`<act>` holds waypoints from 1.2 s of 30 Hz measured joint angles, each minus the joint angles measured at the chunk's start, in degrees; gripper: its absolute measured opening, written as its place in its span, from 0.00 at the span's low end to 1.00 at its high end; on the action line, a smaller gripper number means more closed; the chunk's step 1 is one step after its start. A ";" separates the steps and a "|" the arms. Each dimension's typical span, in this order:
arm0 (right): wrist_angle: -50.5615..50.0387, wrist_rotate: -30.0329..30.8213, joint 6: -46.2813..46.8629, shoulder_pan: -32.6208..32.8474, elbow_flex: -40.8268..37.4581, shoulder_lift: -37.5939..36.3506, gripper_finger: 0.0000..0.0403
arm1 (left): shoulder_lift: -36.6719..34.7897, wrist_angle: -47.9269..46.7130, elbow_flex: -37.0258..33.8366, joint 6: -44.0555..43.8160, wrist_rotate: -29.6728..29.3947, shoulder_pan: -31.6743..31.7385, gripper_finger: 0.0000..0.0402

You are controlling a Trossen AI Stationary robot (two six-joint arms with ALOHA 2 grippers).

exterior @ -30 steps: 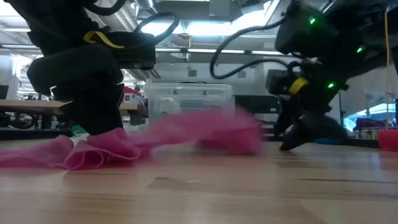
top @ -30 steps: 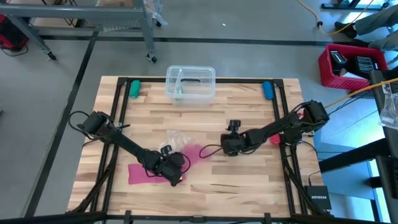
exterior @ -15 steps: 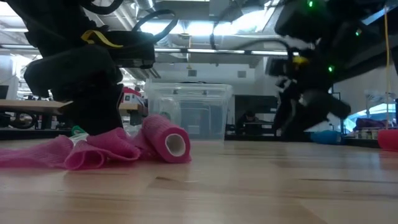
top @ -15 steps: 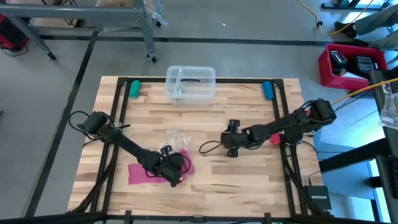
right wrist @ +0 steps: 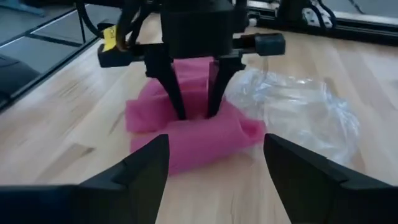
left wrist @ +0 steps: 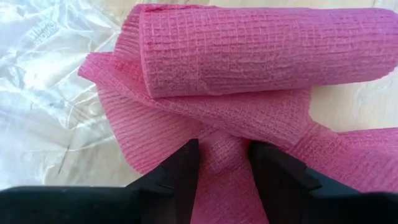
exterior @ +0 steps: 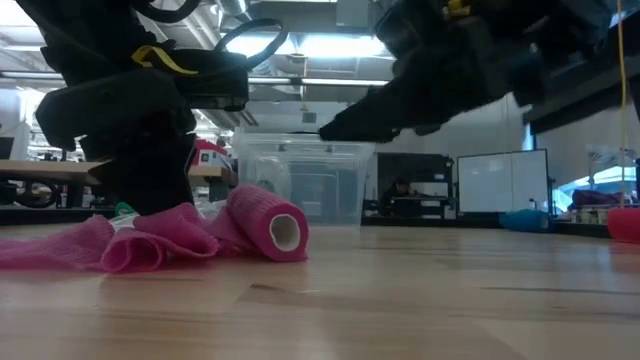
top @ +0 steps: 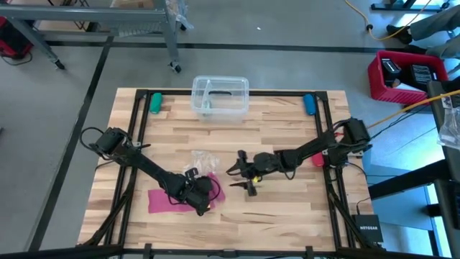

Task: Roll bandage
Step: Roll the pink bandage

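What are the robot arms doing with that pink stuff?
They are rolling up a pink bandage. The left gripper pinches the loose, bunched part against the table. One end is already rolled into a little tube, lying beside a crumpled clear wrapper. The right gripper hangs open just off that tube, touching nothing.

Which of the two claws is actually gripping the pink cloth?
The left gripper: its fingers pinch a fold of the bandage. The right gripper hangs open beside the roll, apart from it, holding nothing.
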 joint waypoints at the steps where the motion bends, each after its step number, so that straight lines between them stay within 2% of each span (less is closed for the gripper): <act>1: 0.91 -0.19 -0.52 0.00 0.82 1.44 0.66 | -0.01 -0.04 0.00 -0.01 -0.08 0.13 0.34; 9: -5.78 -2.10 -3.61 1.39 5.38 6.85 0.66 | -0.07 -0.14 0.06 -1.52 -0.56 0.19 0.34; 16: -5.31 4.24 -8.80 1.10 8.13 7.06 0.66 | -0.13 -0.08 0.06 -1.86 -0.78 0.12 0.34; 19: -4.88 4.71 -9.87 -0.54 10.28 7.29 0.66 | -0.13 -0.11 0.06 -1.43 -1.01 -0.21 0.34; 21: -5.11 2.07 -10.03 -1.75 11.88 8.23 0.66 | -0.13 -0.15 0.08 -1.27 -0.91 -0.47 0.34; 25: -7.69 -6.90 -9.67 -4.33 15.24 11.74 0.66 | -0.15 -0.56 0.10 0.33 -0.99 -0.79 0.34; 30: -13.14 -12.36 -9.64 -5.49 18.65 15.32 0.66 | -0.20 -1.11 0.10 1.40 -1.10 -1.14 0.34; 36: -19.46 -18.42 -10.52 -5.29 19.34 15.61 0.66 | -0.24 -1.94 0.17 1.36 -0.96 -1.17 0.34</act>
